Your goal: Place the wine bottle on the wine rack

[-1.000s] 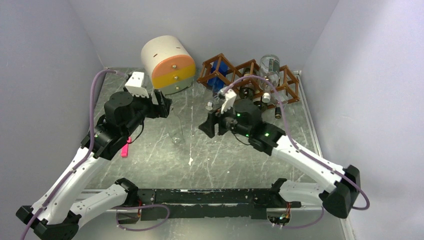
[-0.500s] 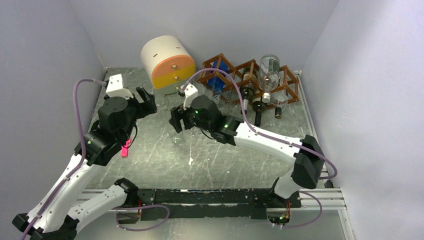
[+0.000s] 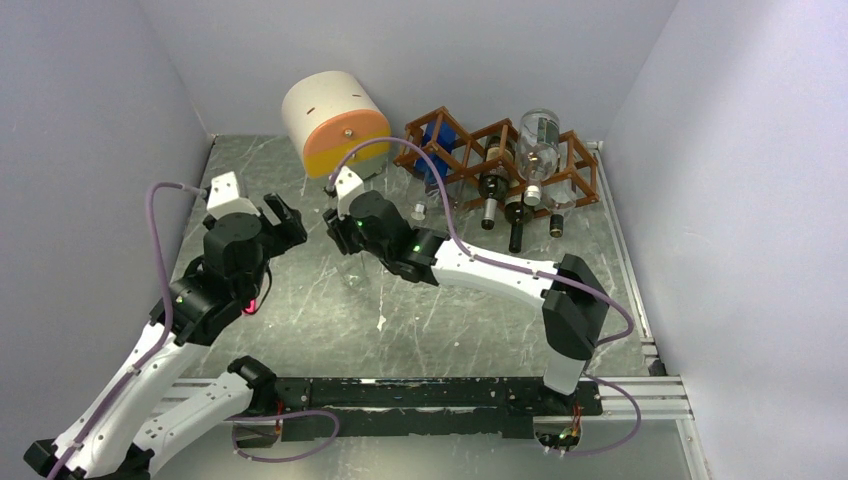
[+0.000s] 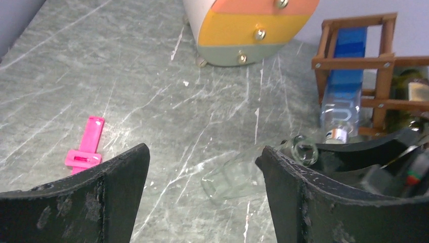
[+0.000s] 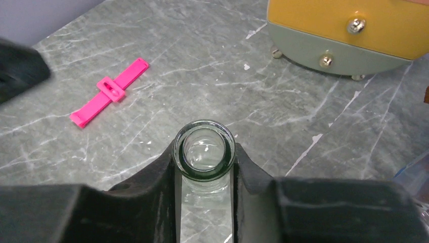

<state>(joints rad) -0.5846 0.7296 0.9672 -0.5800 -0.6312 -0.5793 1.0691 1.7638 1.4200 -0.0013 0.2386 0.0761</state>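
Clear glass fills my right wrist view: the bottle has its mouth between the fingers of my right gripper, which press the neck on both sides. From above it is barely a glint. My left wrist view shows it low on the table, near the rack but outside it. My left gripper gapes wide, holding nothing. The rack holds a blue bottle and dark bottles, with a clear one on top.
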